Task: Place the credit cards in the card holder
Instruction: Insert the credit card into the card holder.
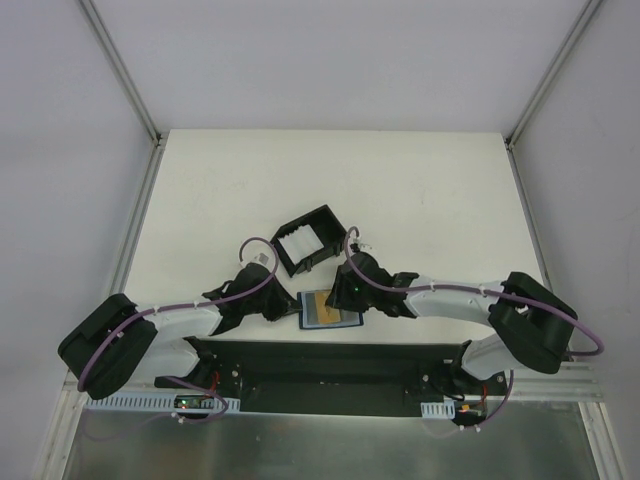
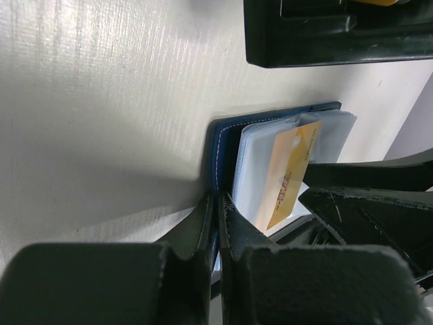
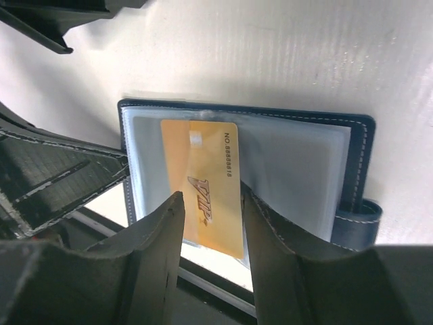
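The card holder (image 1: 338, 316) lies open at the table's near edge, navy outside (image 3: 358, 156), with clear blue-grey sleeves inside. One gold credit card (image 3: 203, 176) printed "VIP" sits partly in a sleeve, and its lower end stays within the holder's near edge. It also shows in the left wrist view (image 2: 291, 172). My left gripper (image 2: 218, 203) is shut on the holder's navy cover edge (image 2: 220, 145). My right gripper (image 3: 213, 203) is open just over the card, one finger on each side of it. No other card shows.
A black open-sided box frame (image 1: 308, 240) stands just behind the holder; it also shows in the left wrist view (image 2: 325, 40). The table's near edge and a black base rail (image 1: 330, 365) lie just in front of the holder. Both arms crowd the holder.
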